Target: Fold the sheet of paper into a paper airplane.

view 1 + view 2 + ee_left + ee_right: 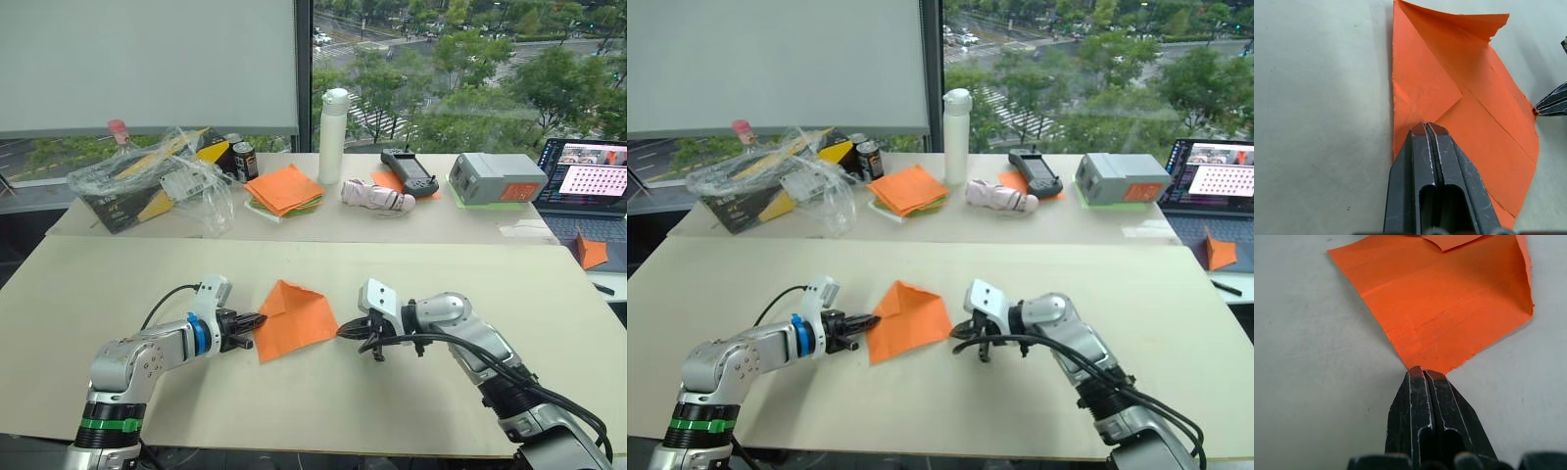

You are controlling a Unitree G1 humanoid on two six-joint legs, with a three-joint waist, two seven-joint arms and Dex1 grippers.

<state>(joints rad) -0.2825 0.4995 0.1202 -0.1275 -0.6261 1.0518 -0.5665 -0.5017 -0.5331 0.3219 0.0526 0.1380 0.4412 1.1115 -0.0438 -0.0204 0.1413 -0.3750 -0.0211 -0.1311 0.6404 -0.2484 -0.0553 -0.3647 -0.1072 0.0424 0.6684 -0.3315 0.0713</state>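
My left hand [253, 320] presses clenched on the paper [294, 315]; my right hand [345, 331], clenched, touches its corner. A push could skew the creases.

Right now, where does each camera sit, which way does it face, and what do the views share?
Left eye: head, facing forward and down at the sheet of paper; both arms show.
Right eye: beside it, same scene.
Left wrist: along the shut left gripper, which lies over the sheet's edge.
Right wrist: along the shut right gripper at a corner.
All share the sheet on the table.
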